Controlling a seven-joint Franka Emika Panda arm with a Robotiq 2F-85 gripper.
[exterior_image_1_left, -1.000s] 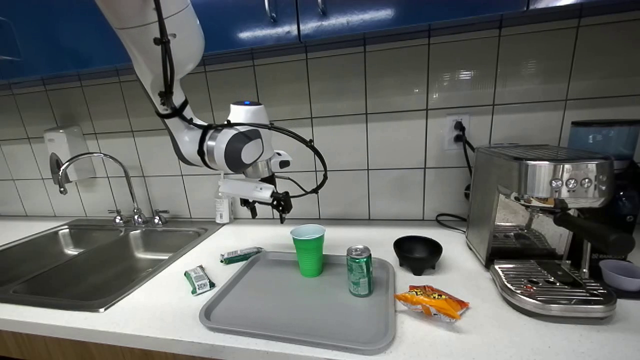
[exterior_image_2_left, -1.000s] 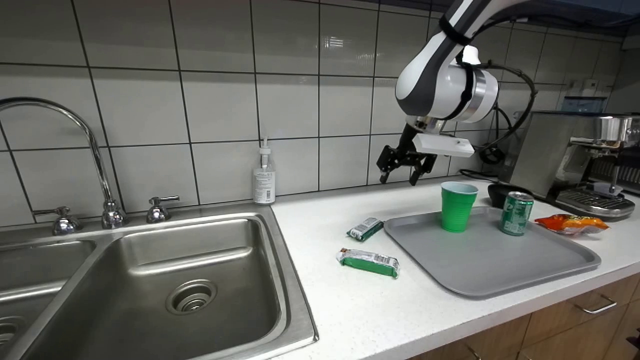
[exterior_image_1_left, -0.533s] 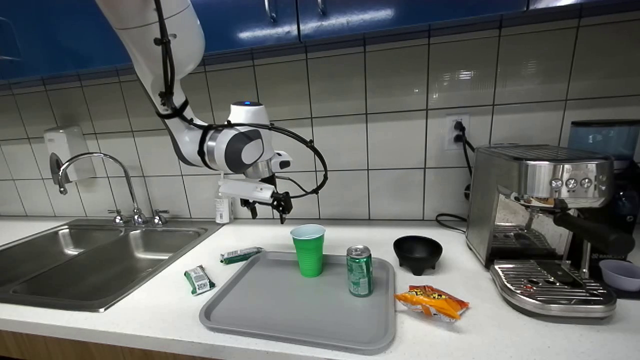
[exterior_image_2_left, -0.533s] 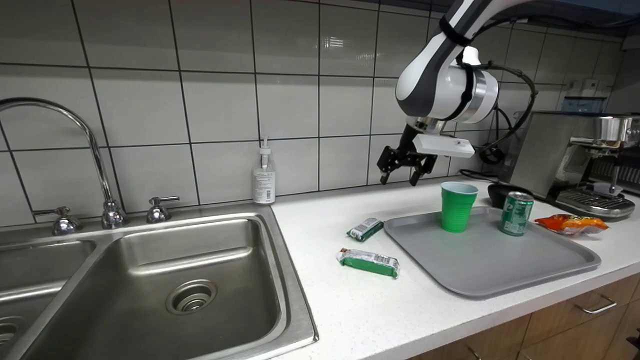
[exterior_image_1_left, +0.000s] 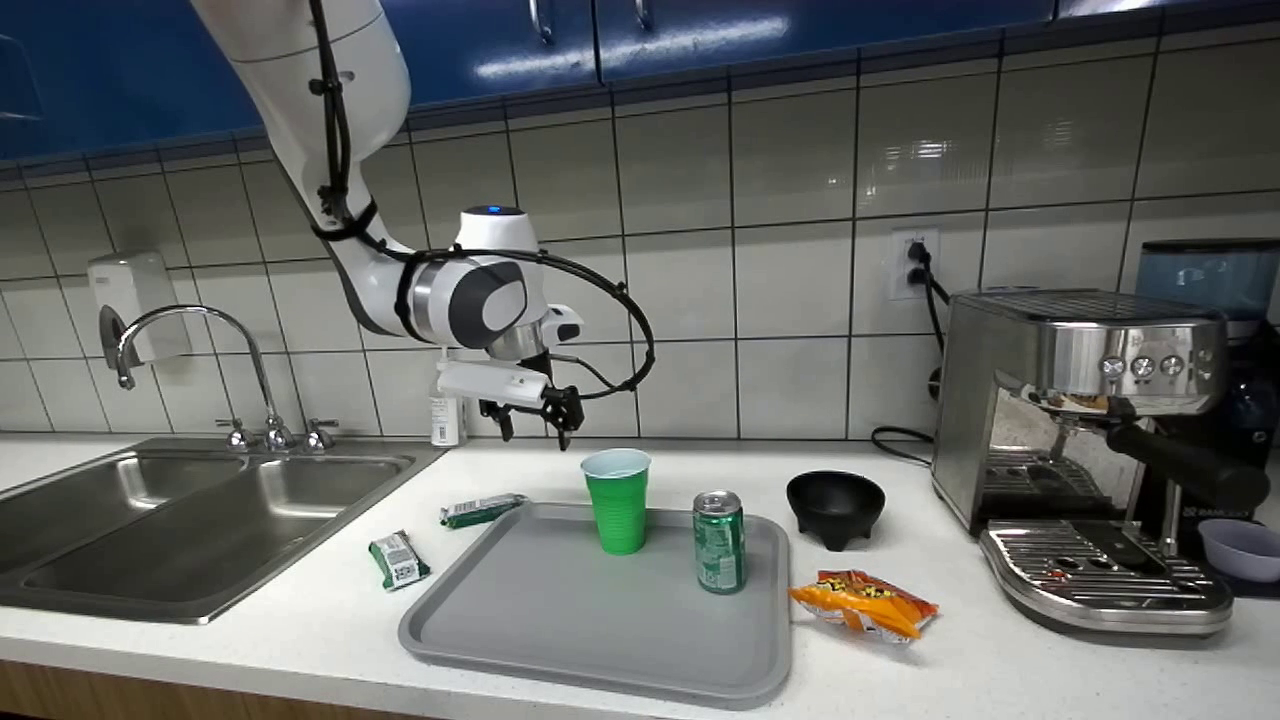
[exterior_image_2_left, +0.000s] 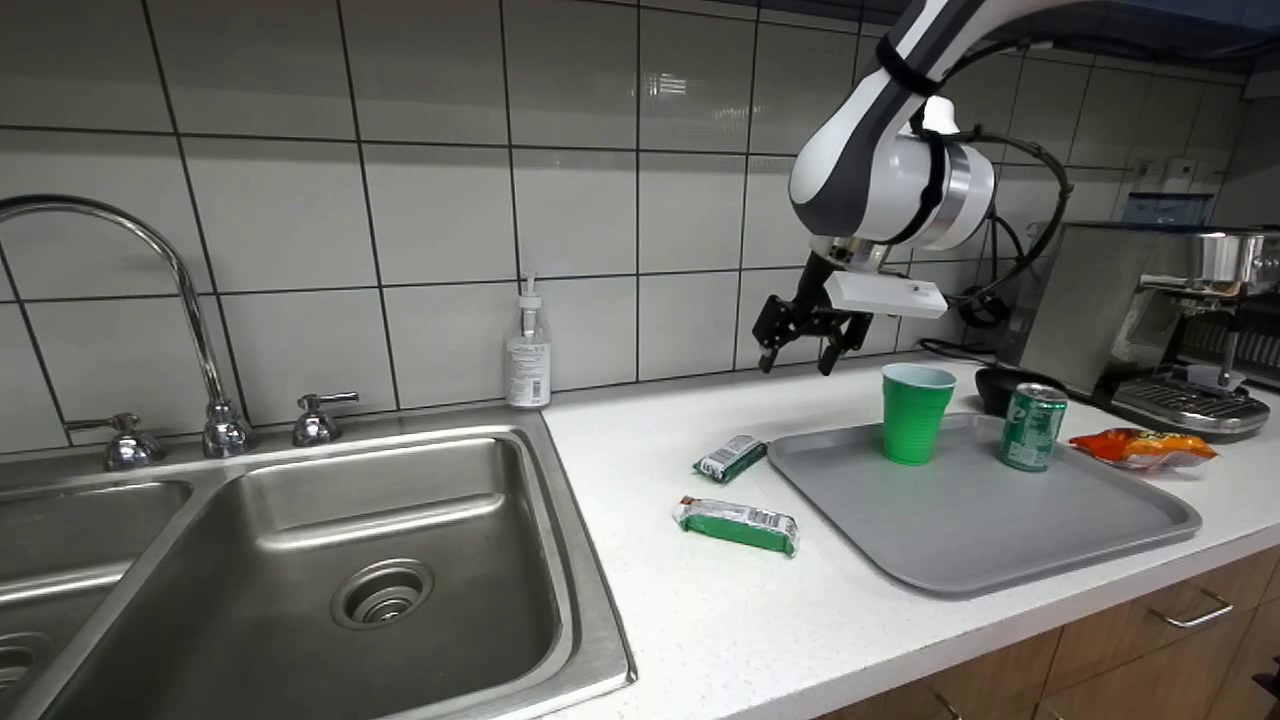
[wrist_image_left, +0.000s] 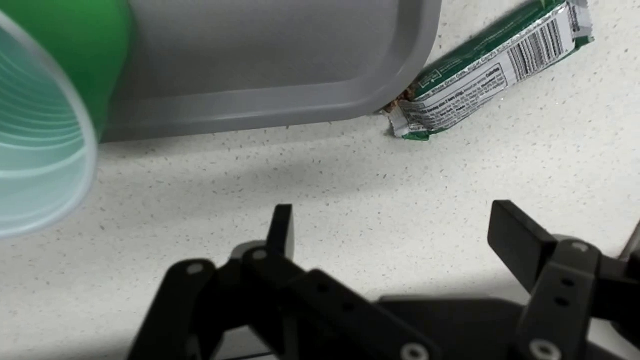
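Observation:
My gripper (exterior_image_1_left: 536, 440) is open and empty above the back of the counter, in both exterior views (exterior_image_2_left: 797, 368). In the wrist view its fingers (wrist_image_left: 390, 215) stand wide apart with only speckled counter between them. A green cup (exterior_image_1_left: 618, 510) stands upright on a grey tray (exterior_image_1_left: 590, 630), just beside and below the gripper; its pale inside (wrist_image_left: 35, 145) shows in the wrist view. A green can (exterior_image_1_left: 719, 545) stands on the tray beyond the cup. A green-and-white wrapped bar (wrist_image_left: 485, 75) lies against the tray's corner. A second wrapped bar (exterior_image_2_left: 737, 527) lies nearer the front.
A black bowl (exterior_image_1_left: 836, 505) and an orange snack bag (exterior_image_1_left: 866, 604) lie beside the tray. A steel coffee machine (exterior_image_1_left: 1090, 450) stands past them. A double sink (exterior_image_2_left: 350, 560) with a tap, and a soap bottle (exterior_image_2_left: 528, 350), are on the opposite side. Tiled wall stands behind.
The gripper has shifted very slightly downward in the last half second. It stays open, and the objects on the counter have not moved.

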